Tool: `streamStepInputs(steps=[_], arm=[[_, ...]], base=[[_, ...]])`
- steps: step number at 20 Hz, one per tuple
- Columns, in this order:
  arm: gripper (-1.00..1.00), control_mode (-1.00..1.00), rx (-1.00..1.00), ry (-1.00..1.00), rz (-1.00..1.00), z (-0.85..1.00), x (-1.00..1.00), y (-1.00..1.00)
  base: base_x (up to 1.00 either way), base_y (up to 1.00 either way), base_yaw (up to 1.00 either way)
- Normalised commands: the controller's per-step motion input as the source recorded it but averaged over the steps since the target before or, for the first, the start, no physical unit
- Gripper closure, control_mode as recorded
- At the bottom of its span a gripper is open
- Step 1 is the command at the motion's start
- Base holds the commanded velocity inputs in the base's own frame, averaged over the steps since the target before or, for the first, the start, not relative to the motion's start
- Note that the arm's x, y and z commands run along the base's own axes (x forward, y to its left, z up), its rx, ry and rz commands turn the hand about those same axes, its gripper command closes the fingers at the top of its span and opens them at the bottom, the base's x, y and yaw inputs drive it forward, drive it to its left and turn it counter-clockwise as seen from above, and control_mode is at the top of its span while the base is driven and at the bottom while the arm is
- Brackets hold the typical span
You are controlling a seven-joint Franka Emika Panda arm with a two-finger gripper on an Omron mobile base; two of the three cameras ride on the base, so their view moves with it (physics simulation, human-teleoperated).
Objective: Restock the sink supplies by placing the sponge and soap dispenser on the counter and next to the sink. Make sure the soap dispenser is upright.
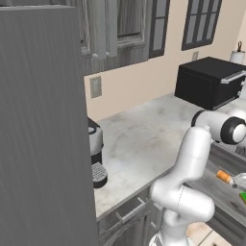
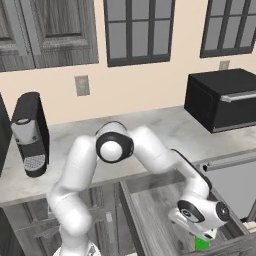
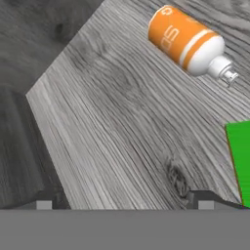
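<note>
Coffee machine (image 2: 31,132) far left on the tabletop (image 2: 165,127), microwave (image 2: 222,97) far right. Between them the arm dips into an open drawer (image 3: 112,127), claw (image 3: 124,207) spread wide and empty. In the hand view the bottle (image 3: 185,39) lies on its side on the drawer floor, sponge (image 3: 240,158) just beside it. This looks like the first pick: next, centre over one item and descend.

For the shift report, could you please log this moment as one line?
gripper: open, empty, over drawer floor | soap dispenser: lying on its side in drawer | sponge: flat beside it | neither on counter yet
</note>
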Motion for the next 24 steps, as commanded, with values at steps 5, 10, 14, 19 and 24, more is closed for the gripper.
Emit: streamStepInputs(steps=[5,10,14,19,24], arm=[[-1.0,-1.0,-0.23,0.01,-0.03,0.2,0.64,0.0],[-1.0,-1.0,-0.27,0.02,0.01,-0.37,0.58,0.0],[-1.0,-1.0,-0.29,0.05,0.03,0.0,0.37,-0.11],[-1.0,-1.0,-0.12,0.23,0.05,-0.1,0.38,-0.3],[-1.0,-1.0,0.0,0.29,0.07,-0.14,0.36,-0.37]], base=[[0.0,0.0,0.0],[0.0,0.0,0.0],[0.0,0.0,0.0],[0.0,0.0,0.0],[0.0,0.0,0.0]])
